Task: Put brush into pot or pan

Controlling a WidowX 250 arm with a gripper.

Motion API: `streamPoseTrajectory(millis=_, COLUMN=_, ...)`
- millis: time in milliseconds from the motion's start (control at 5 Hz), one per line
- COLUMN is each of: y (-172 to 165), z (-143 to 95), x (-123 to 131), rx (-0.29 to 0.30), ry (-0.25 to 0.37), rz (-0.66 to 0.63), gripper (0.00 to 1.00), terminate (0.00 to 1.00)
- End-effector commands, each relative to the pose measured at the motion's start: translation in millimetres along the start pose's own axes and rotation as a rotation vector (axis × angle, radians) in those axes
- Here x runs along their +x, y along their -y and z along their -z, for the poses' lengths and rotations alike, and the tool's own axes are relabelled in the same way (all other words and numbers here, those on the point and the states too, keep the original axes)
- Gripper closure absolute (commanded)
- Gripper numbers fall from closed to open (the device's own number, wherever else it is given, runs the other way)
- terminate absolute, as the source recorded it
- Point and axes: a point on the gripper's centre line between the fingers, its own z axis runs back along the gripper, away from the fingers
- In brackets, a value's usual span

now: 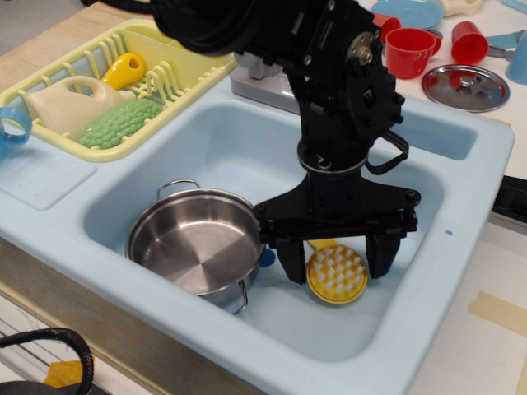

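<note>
Hovering with my gripper spread wide astride the brush lying on the sink floor just right of the pot, I judge the grasp is not yet made, needing a lower close next.

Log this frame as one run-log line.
phase: pre-grasp | gripper: open, fingers astride brush | brush: on sink floor, bristles up | pot: empty, beside brush
</note>
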Motion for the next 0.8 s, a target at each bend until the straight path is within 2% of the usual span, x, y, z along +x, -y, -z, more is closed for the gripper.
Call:
streamPoseTrajectory(millis=0, y=4, z=6, x=2, rx=0.000, ry=-0.033, rz=0.012, gripper=0.00, terminate=0.00)
streamPoseTrajectory(millis=200, y=4, z=9, x=1, rx=-0.002, ry=-0.041, rz=0.010, gripper=1.00, terminate=0.00)
streamPoseTrajectory(millis=400, y=6, z=-2, x=3, rx=0.008, ry=-0.012, rz=0.026, gripper=1.00, terminate=0.00)
streamPoseTrajectory(millis=600, y=10, z=-25, x=8, rx=0.031, ry=0.050, rz=0.042, gripper=1.00, terminate=0.00)
